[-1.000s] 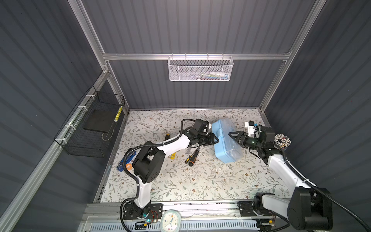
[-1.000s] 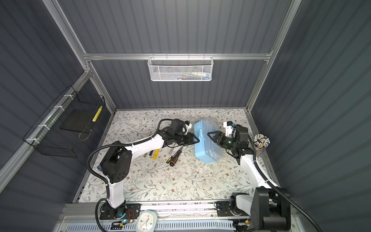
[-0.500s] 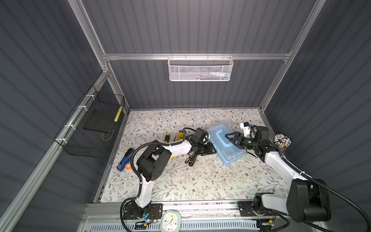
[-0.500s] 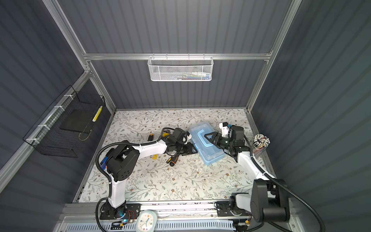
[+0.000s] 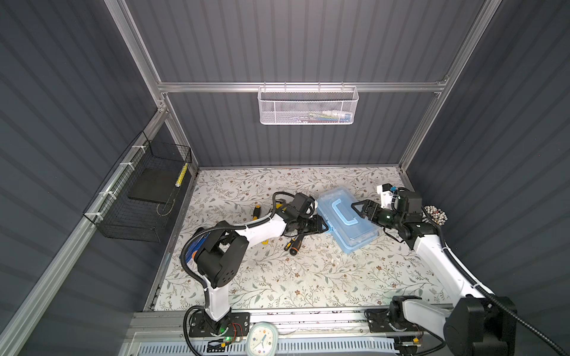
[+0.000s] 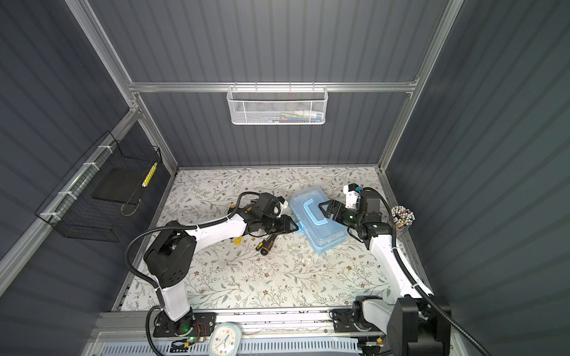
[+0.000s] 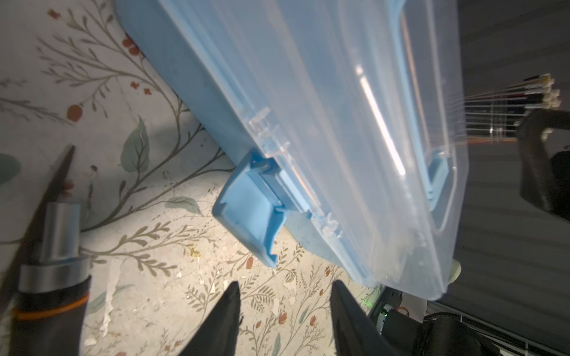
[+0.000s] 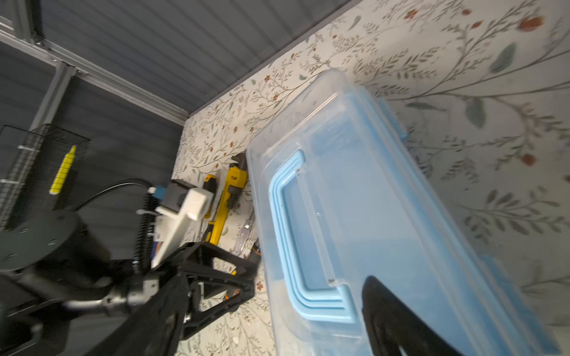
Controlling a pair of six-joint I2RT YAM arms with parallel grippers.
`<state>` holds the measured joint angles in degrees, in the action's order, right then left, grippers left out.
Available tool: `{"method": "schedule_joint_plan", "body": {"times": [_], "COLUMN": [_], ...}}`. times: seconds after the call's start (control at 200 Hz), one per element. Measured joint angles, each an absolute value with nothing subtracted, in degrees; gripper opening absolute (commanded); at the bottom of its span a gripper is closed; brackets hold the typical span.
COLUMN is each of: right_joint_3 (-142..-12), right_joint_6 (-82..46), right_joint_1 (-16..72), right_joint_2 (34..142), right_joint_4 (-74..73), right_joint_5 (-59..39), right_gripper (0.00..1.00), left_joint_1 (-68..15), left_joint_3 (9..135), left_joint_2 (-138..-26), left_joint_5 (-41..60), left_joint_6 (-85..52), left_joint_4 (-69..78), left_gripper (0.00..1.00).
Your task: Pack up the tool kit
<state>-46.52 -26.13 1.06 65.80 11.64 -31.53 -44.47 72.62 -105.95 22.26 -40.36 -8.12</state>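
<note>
Light-blue plastic tool case (image 5: 354, 231) with a clear lid and blue C-shaped handle lies flat on the floral table (image 5: 308, 277), right of centre in both top views, lid side up. The left gripper (image 7: 283, 296) holds its fingers parted and empty just short of the flipped-out blue latch (image 7: 249, 212), likely to free the lid. The right gripper (image 5: 360, 212) spreads its fingers over the handle end, gripping nothing, probably to steady the case. A yellow pipe wrench (image 8: 229, 197) lies unpacked beside it.
</note>
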Motion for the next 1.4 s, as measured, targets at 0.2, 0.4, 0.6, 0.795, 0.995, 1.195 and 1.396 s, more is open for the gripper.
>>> {"method": "schedule_joint_plan", "body": {"times": [0.2,0.4,0.6,0.795,0.995,1.195,1.396], "right_joint_3": [-45.71,-42.15,-38.09,-35.51,-33.78,-34.48,-42.24], "right_joint_6": [-22.17,-21.87,-22.96,-24.29,-26.02,-25.89,-23.92], "right_joint_1": [-0.86,-3.20,-4.82,-5.02,-5.21,-4.14,-1.74], "right_joint_2": [66.57,66.83,66.70,66.70,64.23,58.13,57.67], "right_joint_4": [13.52,11.84,7.11,5.50,5.32,12.27,20.40], "right_joint_5": [-25.43,-26.72,-29.95,-33.36,-35.20,-31.22,-26.00], "right_gripper": [0.99,0.99,0.99,0.95,0.90,0.85,0.86], "left_joint_1": [-44.47,-44.47,-44.47,-44.47,-44.49,-44.27,-42.89], "left_joint_3": [75.88,78.37,78.70,78.70,78.70,78.70,78.32], "left_joint_2": [-107.02,-108.57,-108.57,-110.54,-111.18,-111.18,-110.69], "left_joint_5": [21.78,20.64,22.55,26.89,29.54,30.52,30.94], "left_joint_6": [-39.09,-37.67,-38.04,-39.44,-40.29,-40.29,-40.29], "left_joint_4": [-9.87,-12.49,-10.24,-5.30,-2.22,-1.58,-0.58], "left_gripper": [0.46,0.42,0.43,0.48,0.49,0.50,0.51]}}
